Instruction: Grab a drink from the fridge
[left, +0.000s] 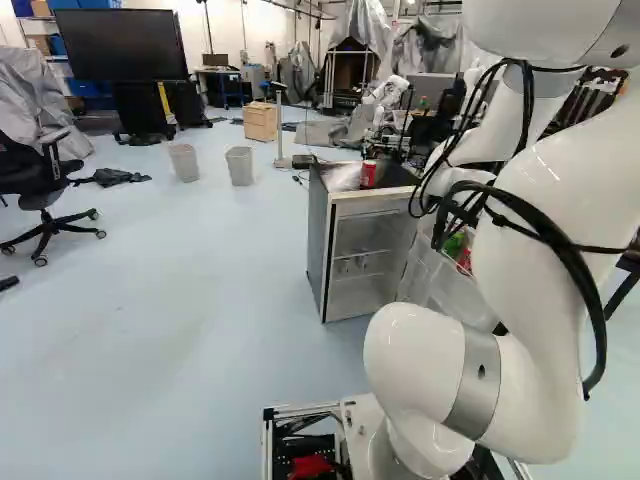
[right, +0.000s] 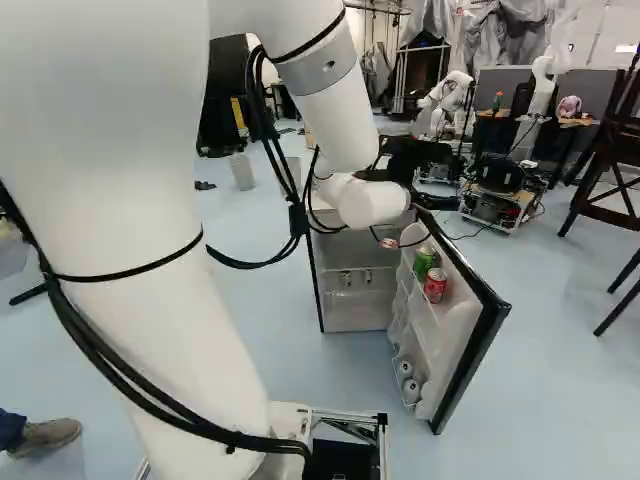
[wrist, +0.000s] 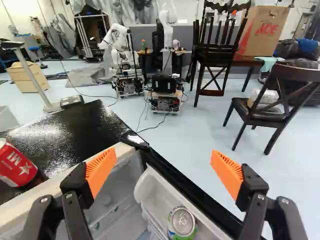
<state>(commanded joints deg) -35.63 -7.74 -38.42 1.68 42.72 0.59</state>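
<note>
Left to right. Office chair (left: 45, 175) and big dark screen (left: 122, 45) at the left of the left base view, then two bins (left: 184, 162) (left: 240, 165) and a wooden box (left: 260, 121). Fridge (left: 318, 240) next, open, black top. Red can (left: 368, 174) upright on top, red with white marking; wrist view catches it only in part, cut off by the frame. Small items (right: 346, 278) on the fridge's inner shelf, too small to ID.

Gripper (right: 410, 172) is up by the fridge, mostly a dark shape behind the wrist in the right base view. Wrist view settles it: nothing held, orange pads (wrist: 101, 169) wide apart.

Fridge door (right: 460, 330) stands open right of the body. Drinks in its upper shelf: green can (right: 425, 262), silver lid up in the wrist view, lower part hidden by the shelf wall; second red can (right: 435, 285) touching or just beside it, can't tell which. In the left base view the arm covers part of both. Lower shelf has white round things (right: 410, 390), unclear what.

Farther right, another robot (right: 445, 100), then dark wooden chairs (right: 612, 165), cut off at the edge of the right base view.
</note>
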